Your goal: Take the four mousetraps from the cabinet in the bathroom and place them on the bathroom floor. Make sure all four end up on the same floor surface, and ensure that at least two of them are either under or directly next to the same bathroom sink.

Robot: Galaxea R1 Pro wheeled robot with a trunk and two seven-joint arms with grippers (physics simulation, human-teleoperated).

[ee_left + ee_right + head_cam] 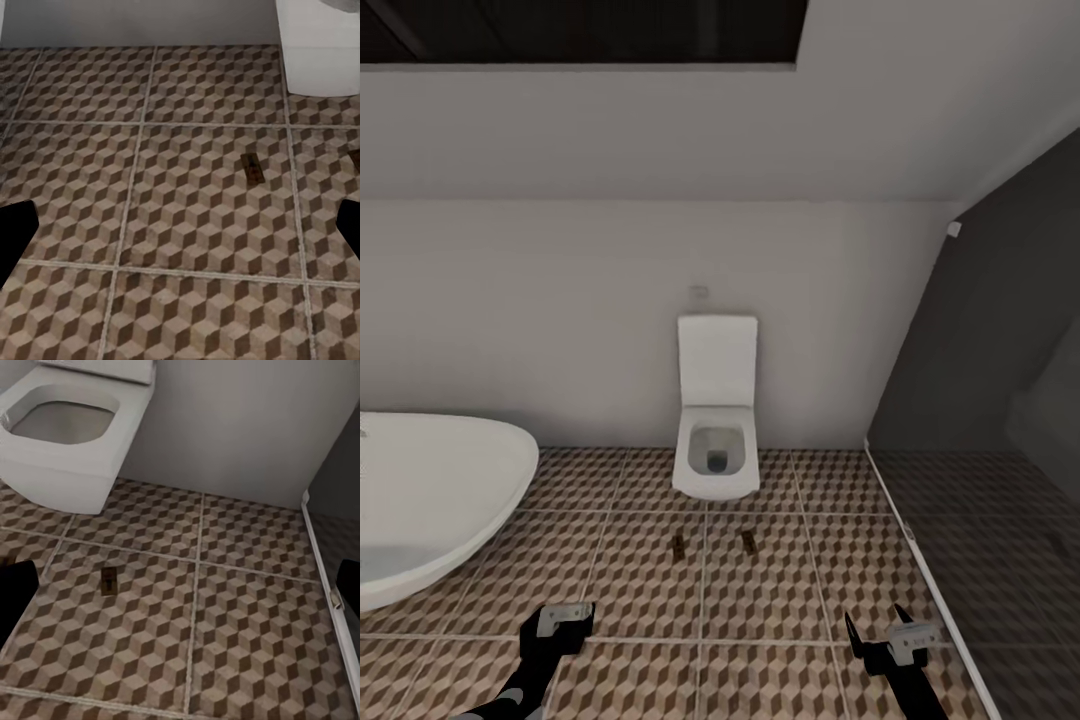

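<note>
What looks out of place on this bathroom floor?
Two mousetraps lie flat on the patterned floor, in front of the toilet. They are odd objects for open floor.

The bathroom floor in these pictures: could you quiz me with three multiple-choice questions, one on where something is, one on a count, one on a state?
1. Where do the mousetraps lie?
A. in the bathtub
B. on the tiles in front of the toilet
C. on the toilet seat

2. How many mousetraps show in the head view?
A. two
B. four
C. none

3. How is the toilet lid?
A. shut
B. raised
C. missing

Answers:
1 B: the mousetraps lie on the bathroom floor just in front of the toilet, right of the bathtub.
2 A: two small boards lie side by side.
3 B: the lid stands against the wall and the bowl is open.
</note>
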